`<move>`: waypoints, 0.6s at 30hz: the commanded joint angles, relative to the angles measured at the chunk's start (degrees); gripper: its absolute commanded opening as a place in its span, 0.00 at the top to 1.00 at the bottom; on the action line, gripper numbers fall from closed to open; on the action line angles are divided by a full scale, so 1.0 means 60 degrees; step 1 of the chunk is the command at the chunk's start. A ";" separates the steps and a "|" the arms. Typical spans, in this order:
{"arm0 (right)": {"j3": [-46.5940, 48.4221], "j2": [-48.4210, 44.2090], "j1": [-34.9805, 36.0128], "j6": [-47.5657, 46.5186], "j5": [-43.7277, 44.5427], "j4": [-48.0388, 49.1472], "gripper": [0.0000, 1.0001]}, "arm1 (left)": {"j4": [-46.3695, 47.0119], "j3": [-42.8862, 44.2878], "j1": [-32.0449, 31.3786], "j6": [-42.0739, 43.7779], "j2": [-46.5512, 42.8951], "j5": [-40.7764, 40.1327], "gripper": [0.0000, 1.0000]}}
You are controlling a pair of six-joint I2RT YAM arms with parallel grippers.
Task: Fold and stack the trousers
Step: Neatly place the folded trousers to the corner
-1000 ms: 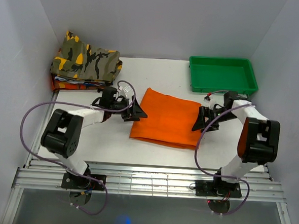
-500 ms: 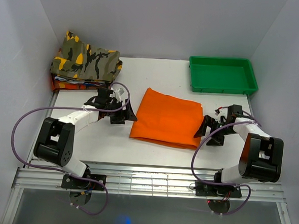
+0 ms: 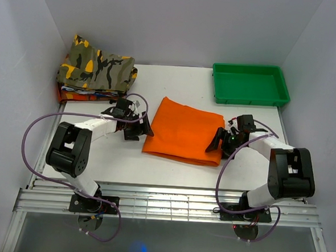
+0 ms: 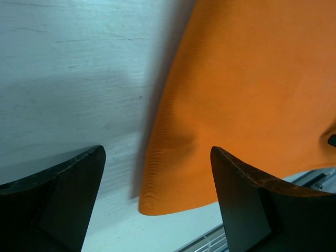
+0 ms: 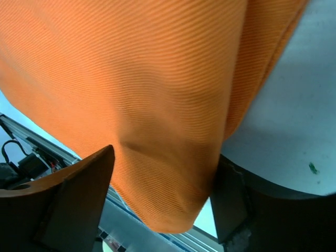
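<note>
The orange trousers [image 3: 182, 131] lie folded into a flat rectangle in the middle of the white table. My left gripper [image 3: 143, 128] is open at their left edge. In the left wrist view its jaws [image 4: 157, 152] stand wide apart, with the near left corner of the trousers [image 4: 236, 94] between them on the table. My right gripper [image 3: 215, 140] is open at the trousers' right edge. In the right wrist view the jaws [image 5: 165, 155] straddle the near right corner of the orange fabric [image 5: 131, 79], which fills most of the gap.
A folded camouflage garment [image 3: 97, 69] tops a pile of folded clothes at the back left. A green tray [image 3: 250, 84] stands at the back right. White walls close in on both sides. A metal rail [image 3: 169, 206] runs along the near edge.
Both grippers have closed in on the trousers: the left moved down to the left edge, the right moved left onto the right corner. The trousers shifted slightly left.
</note>
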 commanded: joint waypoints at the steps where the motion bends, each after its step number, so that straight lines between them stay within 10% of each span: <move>1: -0.0209 0.1078 0.0144 0.0015 0.1798 0.0088 0.26 | -0.0016 -0.0207 -0.0376 -0.0506 0.0336 0.0094 0.09; 9: 0.0304 0.1841 0.0202 -0.0117 0.1857 0.0716 0.57 | 0.0967 -0.0531 -0.0434 -0.1167 0.0982 0.0859 0.24; 15: 0.0758 0.1754 0.0480 -0.0438 0.1725 0.1084 0.92 | 0.0923 0.0039 -0.0435 -0.0817 0.0808 0.0551 0.58; 18: 0.1007 0.1666 0.0685 -0.0497 0.1813 0.1157 0.92 | 0.0733 0.0361 -0.0449 -0.0349 0.0617 0.0245 0.86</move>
